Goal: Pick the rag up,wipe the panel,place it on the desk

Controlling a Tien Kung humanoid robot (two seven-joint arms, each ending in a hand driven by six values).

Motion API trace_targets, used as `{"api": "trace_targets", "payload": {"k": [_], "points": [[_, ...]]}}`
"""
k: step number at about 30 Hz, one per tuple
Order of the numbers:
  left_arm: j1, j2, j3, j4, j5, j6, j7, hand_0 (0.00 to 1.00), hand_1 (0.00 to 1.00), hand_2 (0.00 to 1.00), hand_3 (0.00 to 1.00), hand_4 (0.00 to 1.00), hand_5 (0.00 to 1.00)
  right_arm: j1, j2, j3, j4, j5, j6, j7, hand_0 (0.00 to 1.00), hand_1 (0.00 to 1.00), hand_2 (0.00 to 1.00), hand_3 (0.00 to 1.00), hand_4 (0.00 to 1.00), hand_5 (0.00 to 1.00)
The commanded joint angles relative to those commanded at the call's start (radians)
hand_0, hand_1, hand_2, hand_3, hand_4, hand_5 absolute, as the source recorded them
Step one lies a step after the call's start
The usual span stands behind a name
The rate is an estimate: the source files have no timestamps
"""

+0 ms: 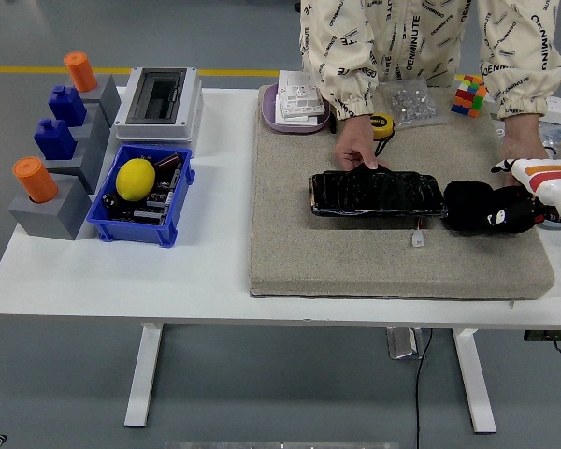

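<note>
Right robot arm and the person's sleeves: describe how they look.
The right hand is black with small white markings near the fingers. Behind it the wrist is white, with orange and red stripes. The person's sleeves are cream fabric printed all over with black lettering, gathered into elastic cuffs at the wrists.

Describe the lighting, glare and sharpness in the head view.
Head view: even, soft overhead light with only faint shadows; the glossy black panel shows streaky glare; focus is sharp across the table; the right hand merges with the dark rag, hiding detail.
</note>
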Motion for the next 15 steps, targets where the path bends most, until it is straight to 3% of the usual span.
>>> {"api": "trace_targets", "payload": {"k": [15], "points": [[0.001, -0.001, -0.002, 0.0, 0.002, 0.001, 0.001, 0.726, 0.716, 0.766, 0.628, 0.696, 0.583, -0.001, 0.002, 0.004, -0.001, -0.001, 0.001, 0.0, 0.851, 0.811, 0.881, 0.866, 0.998, 0.468]]}}
